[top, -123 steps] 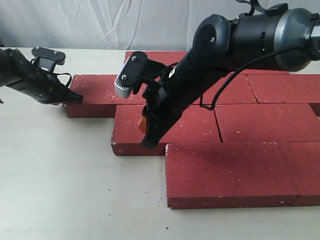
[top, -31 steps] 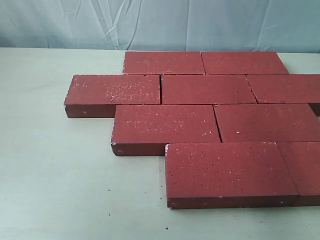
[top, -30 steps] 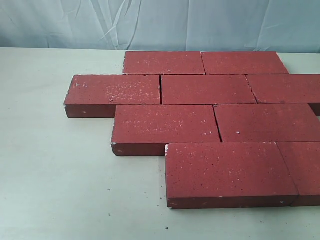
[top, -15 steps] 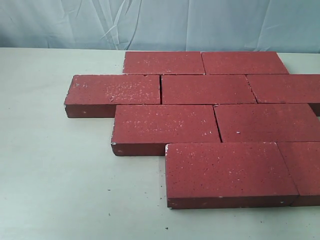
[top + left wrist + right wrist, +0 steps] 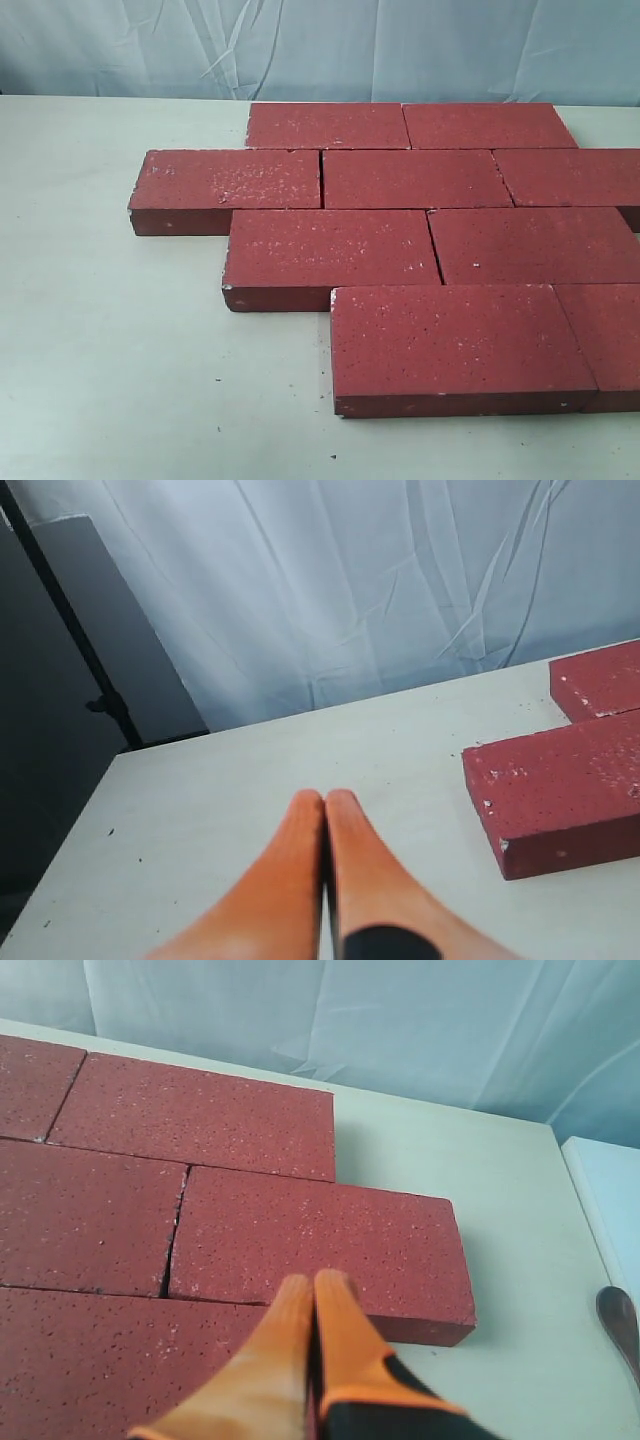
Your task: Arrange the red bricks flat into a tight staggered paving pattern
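Several red bricks [image 5: 330, 245] lie flat on the pale table [image 5: 110, 350] in four staggered rows, edges close together. Neither arm shows in the exterior view. In the left wrist view my left gripper [image 5: 325, 798] hangs above bare table with its orange fingers pressed together, empty; the end of a red brick [image 5: 560, 790] lies off to one side of it. In the right wrist view my right gripper [image 5: 313, 1282] is shut and empty, hovering over the laid bricks [image 5: 310, 1245] near the pattern's outer edge.
A pale curtain [image 5: 320, 45] hangs behind the table. A dark panel and stand [image 5: 70, 680] sit beyond the table's edge in the left wrist view. A dark rounded object [image 5: 620, 1325] lies on the table near a white slab in the right wrist view.
Four seconds ago both arms were over the bricks, left at the far-left brick and right reaching across the middle. Both have left the exterior view. The bricks have not shifted in the last second.
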Controlling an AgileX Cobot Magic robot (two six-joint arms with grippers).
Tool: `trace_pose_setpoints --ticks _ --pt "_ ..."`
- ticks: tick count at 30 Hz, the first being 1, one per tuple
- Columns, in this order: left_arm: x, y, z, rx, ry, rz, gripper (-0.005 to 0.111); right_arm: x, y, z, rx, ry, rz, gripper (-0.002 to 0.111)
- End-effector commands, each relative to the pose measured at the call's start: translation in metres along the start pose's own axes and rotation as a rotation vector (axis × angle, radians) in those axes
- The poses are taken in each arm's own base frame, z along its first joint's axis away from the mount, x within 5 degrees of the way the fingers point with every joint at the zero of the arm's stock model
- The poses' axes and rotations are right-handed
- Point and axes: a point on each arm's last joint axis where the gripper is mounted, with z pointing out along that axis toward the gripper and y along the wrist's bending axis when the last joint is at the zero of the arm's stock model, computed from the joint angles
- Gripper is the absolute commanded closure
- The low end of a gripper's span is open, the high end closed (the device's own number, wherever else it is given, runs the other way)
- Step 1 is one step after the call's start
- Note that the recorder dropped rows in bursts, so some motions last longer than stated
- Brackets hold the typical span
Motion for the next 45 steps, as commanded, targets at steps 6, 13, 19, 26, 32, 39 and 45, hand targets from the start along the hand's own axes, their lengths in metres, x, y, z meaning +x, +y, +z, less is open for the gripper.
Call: trace_pose_setpoints --ticks 6,13,19,26,32,39,45 --pt "0.039 -0.007 -0.024 -0.026 -0.109 -0.098 0.107 0.001 -0.001 -0.001 0.007 -0.012 0.002 0.109" --pt "0.078 -0.015 -0.026 -0.041 -0.089 -0.145 0.107 0.001 -0.001 -0.001 0.007 -0.012 0.002 0.109" --pt "0.106 -0.022 -0.022 -0.031 -0.042 -0.160 0.107 0.001 -0.001 -0.001 0.007 -0.012 0.002 0.109" --pt "0.109 -0.022 -0.021 -0.028 -0.033 -0.166 0.107 0.001 -0.001 -0.001 0.007 -0.012 0.002 0.109" --pt "0.109 -0.022 -0.021 -0.028 -0.029 -0.167 0.107 0.001 -0.001 -0.001 0.007 -0.012 0.002 0.109" --pt "0.109 -0.022 -0.021 -0.028 -0.029 -0.167 0.107 0.001 -0.001 -0.001 0.007 -0.012 0.002 0.109" --pt "0.109 -0.022 -0.021 -0.028 -0.029 -0.167 0.107 0.001 -0.001 -0.001 0.007 -0.012 0.002 0.109"
